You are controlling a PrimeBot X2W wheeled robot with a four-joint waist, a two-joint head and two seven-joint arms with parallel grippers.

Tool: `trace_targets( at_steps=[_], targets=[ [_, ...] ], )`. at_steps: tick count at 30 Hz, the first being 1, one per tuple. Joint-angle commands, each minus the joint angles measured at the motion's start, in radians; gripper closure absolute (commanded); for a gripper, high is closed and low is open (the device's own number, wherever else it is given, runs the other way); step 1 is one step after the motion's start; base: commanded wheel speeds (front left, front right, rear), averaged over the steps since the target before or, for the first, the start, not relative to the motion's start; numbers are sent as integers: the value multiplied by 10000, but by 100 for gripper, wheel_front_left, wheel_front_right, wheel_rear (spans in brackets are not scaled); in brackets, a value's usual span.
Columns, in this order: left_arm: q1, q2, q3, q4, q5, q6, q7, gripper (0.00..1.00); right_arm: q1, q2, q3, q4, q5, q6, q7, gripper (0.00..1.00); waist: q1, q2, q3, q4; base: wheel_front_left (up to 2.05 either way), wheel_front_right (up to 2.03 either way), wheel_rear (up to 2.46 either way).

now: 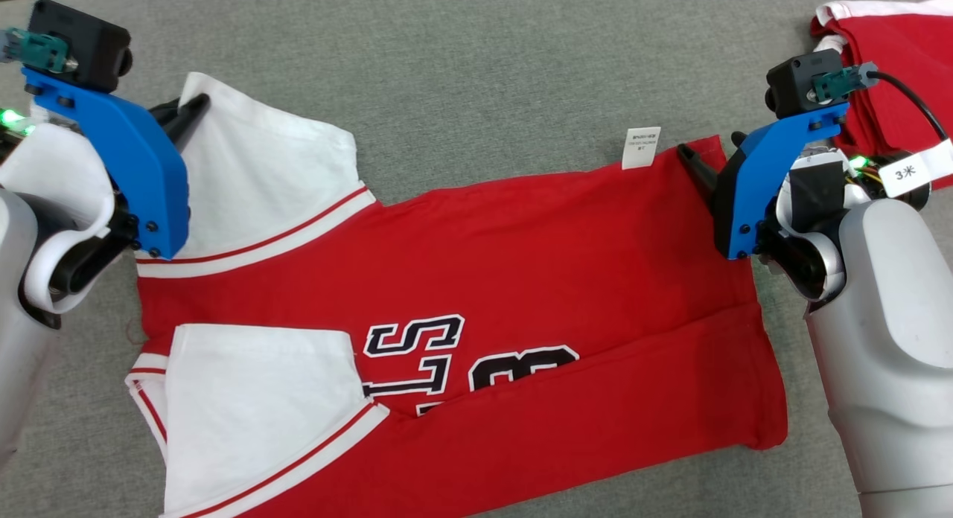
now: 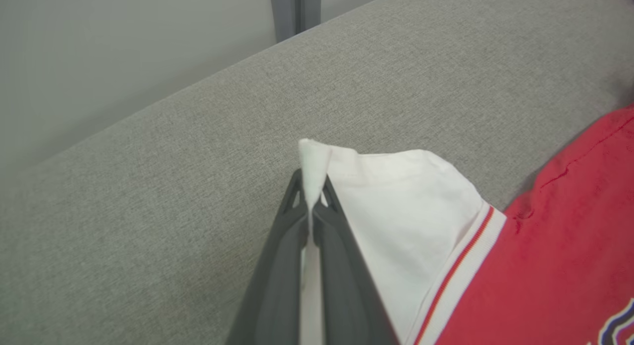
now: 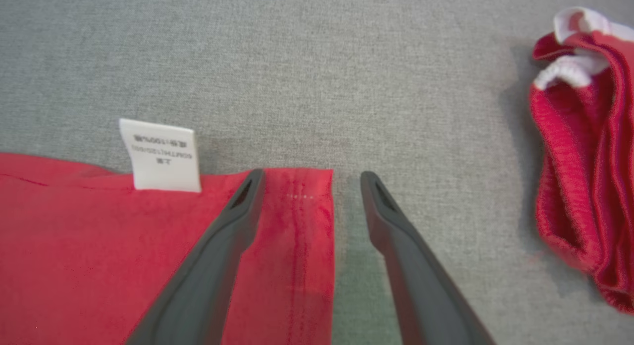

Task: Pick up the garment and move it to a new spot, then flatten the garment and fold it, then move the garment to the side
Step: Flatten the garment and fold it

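Red with white sleeves, the jersey (image 1: pixel 521 265) lies spread on the grey fabric surface (image 1: pixel 476 71), partly folded. The left gripper (image 2: pixel 311 206) is clamped on the corner of a white sleeve (image 2: pixel 396 201). The right gripper (image 3: pixel 312 179) stands spread, one finger over the hem corner near the care label (image 3: pixel 161 156), the other over bare surface. Another red garment (image 3: pixel 579 186) lies apart at right.

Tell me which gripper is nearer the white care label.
Right. The right gripper, open, straddles the hem corner beside the care label; the left gripper pinches the white sleeve at the garment's far end.
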Motion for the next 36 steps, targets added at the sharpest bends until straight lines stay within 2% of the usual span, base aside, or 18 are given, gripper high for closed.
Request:
trace_targets(
  at_steps=[1,4,5,6,7,14,15,16,17,27,36],
  targets=[
    [-176,-37,-118,-65,-100,-60,-138,100,-190,-95,4,104,-33,1,145,0,0,-1,-17,77,0,0,0],
    [-226,-74,-344,-106,-234,-40,-364,100,-262,-133,-12,311,65,1,393,0,0,-1,-57,204,0,0,0],
    [-246,-90,-403,-92,-265,-41,-447,100,-278,-127,-39,376,97,1,441,7,0,-1,-66,237,0,0,0],
    [-280,-123,-498,-54,-350,-41,-581,100,-329,-107,-94,504,117,1,462,34,0,-1,-74,297,0,0,0],
    [-303,-131,-547,-33,-369,-42,-631,100,-361,-110,-97,577,97,1,450,49,0,-1,-75,323,0,0,0],
    [-414,-73,-777,160,-581,-43,-969,100,-537,-47,-95,1070,-63,1,64,69,0,-1,-50,432,0,0,0],
    [-420,-75,-811,190,-608,-43,-1022,100,-566,-47,-117,1152,-111,1,-50,75,0,-1,-54,440,0,0,0],
    [-435,-80,-841,218,-622,-43,-1054,100,-614,-49,-137,1234,-116,1,-202,91,0,-1,-59,450,0,0,0],
    [-450,-88,-877,245,-638,-44,-1111,100,-653,-40,-178,1340,-126,1,-327,100,0,-1,-69,459,0,0,0],
    [-27,-35,-1161,-44,-847,-44,-2039,100,-169,-130,-197,1650,232,1,-1758,100,0,-1,-594,574,0,0,0],
    [2053,563,-1018,-1510,-900,126,-3805,100,1740,-762,-10,209,1158,1,-2695,100,0,-1,-1729,759,0,0,0]
  ],
)
